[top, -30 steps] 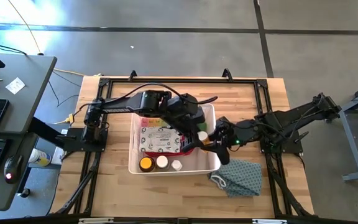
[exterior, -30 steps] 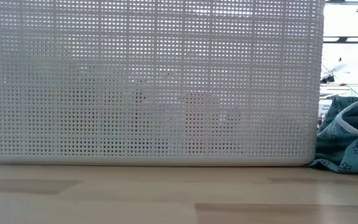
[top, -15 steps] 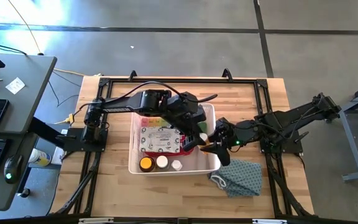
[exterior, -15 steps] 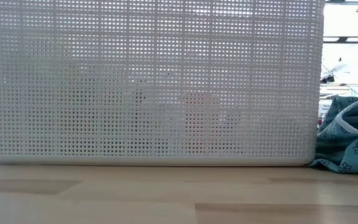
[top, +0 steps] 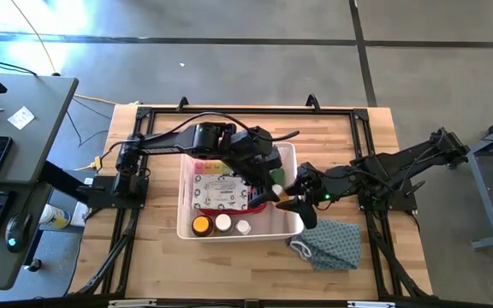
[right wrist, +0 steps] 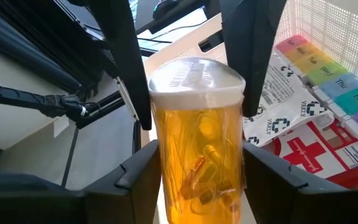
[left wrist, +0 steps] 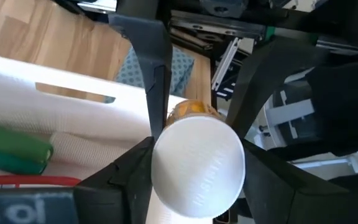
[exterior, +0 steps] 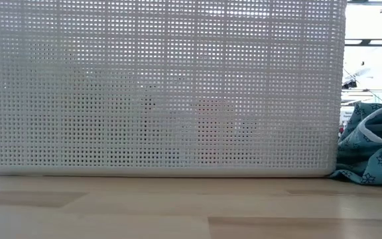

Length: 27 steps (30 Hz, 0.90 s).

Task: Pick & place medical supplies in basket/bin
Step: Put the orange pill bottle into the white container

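White mesh basket mid-table. Inside: flat red first-aid case with white printed packet on it, rainbow pill organiser beside it, green roll, three small bottles along near wall. Amber white-capped bottle upright above the right rim.

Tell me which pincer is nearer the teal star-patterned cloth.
Right. The right pincer is at the white mesh basket's rim nearest the teal star-patterned cloth; the left pincer is farther inside the basket.

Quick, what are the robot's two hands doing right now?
Left gripper: closed on the bottle, at its white cap.
Right gripper: closed on the same bottle, around its amber body.
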Motion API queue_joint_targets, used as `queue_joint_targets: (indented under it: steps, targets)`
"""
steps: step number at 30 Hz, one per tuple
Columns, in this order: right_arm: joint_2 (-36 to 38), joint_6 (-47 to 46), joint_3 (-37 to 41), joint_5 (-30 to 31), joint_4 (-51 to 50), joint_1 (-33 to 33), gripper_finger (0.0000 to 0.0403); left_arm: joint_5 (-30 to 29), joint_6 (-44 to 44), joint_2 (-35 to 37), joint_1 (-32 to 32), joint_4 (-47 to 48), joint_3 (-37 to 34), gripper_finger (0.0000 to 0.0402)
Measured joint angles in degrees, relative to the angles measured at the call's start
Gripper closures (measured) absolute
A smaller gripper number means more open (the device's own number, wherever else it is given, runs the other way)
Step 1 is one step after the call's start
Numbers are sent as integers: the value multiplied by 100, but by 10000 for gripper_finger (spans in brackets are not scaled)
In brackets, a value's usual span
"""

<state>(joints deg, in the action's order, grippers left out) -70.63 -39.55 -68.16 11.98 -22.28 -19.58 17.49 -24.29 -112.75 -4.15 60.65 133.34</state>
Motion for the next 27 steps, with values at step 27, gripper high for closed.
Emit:
queue_joint_targets:
  steps: [27]
  targets:
    - [4,-54,2,-98,-251,2,208,479,864,326,492,1483,4,164]
